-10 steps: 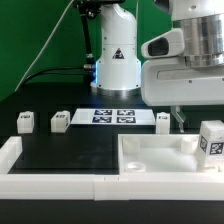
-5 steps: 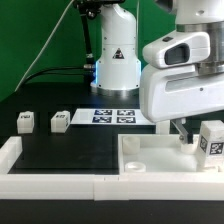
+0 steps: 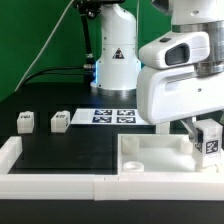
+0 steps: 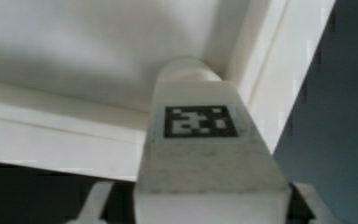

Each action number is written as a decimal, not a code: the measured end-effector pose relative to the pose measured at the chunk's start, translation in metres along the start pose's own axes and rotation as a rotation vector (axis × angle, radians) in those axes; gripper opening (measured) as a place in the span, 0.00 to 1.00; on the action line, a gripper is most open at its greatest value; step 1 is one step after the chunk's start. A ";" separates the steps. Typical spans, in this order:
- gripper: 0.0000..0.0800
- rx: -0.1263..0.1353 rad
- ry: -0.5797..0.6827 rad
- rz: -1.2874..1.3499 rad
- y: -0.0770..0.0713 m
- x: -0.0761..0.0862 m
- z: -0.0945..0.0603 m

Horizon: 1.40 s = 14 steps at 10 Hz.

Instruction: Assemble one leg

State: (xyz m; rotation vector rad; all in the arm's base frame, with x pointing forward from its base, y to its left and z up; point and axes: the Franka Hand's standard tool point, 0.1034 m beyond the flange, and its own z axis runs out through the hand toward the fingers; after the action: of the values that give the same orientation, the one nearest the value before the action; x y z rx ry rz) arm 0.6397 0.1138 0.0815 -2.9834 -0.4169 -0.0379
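One leg (image 3: 212,143), a stubby white peg with a square tag, stands on the large white panel (image 3: 155,158) at the exterior view's right. My gripper (image 3: 201,138) is around it. In the wrist view the leg (image 4: 201,120) fills the space between my fingers (image 4: 101,200), tag facing the camera. The dark finger pads are at the leg's sides, and the gripper is closing on it. Two more legs (image 3: 25,121) (image 3: 59,120) stand at the exterior view's left.
The marker board (image 3: 105,116) lies in front of the robot base (image 3: 115,60). A white raised border (image 3: 50,185) runs along the front and left of the black table. The panel's raised walls (image 4: 274,60) stand close beside the leg.
My gripper has hardly moved from its place at the standing leg, but has turned and begun closing. The leg has shifted slightly left and turned a little.
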 end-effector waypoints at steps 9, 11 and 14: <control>0.36 -0.002 0.045 0.707 0.003 -0.003 0.001; 0.36 -0.002 0.053 0.923 0.004 -0.004 0.002; 0.37 0.000 0.057 1.306 0.003 -0.008 0.002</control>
State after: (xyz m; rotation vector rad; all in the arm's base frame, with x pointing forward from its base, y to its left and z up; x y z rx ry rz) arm 0.6332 0.1091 0.0786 -2.6237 1.4889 0.0095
